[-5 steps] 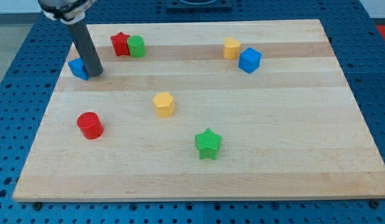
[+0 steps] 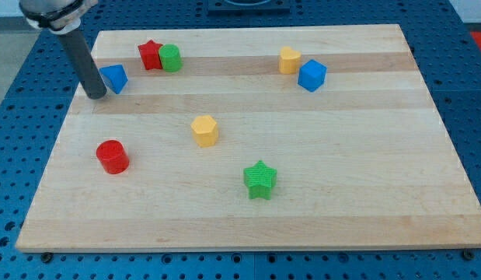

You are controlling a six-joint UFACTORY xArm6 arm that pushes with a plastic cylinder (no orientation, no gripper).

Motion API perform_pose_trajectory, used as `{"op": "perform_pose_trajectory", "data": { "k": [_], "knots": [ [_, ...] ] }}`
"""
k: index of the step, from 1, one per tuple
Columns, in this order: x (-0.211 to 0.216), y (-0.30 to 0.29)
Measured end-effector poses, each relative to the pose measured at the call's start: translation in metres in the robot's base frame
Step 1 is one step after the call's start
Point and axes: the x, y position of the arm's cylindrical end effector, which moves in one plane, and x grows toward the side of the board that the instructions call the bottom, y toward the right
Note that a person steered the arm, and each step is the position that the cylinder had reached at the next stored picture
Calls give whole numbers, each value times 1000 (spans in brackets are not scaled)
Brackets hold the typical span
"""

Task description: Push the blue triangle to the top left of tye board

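The blue triangle (image 2: 114, 78) lies near the board's left edge, toward the view's top left, just below and left of the red star (image 2: 150, 55). My tip (image 2: 95, 95) rests on the board at the triangle's lower left side, touching or almost touching it. The dark rod rises from there toward the view's top left corner.
A green cylinder (image 2: 171, 57) sits against the red star's right side. A yellow block (image 2: 289, 59) and a blue cube (image 2: 311, 75) stand at the top right. A yellow hexagon (image 2: 204, 130), a red cylinder (image 2: 113, 156) and a green star (image 2: 260, 180) lie lower down on the wooden board (image 2: 364, 155).
My tip has moved left, from the triangle's right side to its left side. The blue triangle now sits a little further right and up than before.
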Motion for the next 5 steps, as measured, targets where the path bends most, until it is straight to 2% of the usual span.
{"op": "perform_pose_trajectory", "data": {
  "k": [1, 3, 5],
  "knots": [
    [-2, 14],
    [-70, 15],
    [-36, 13]
  ]
}}
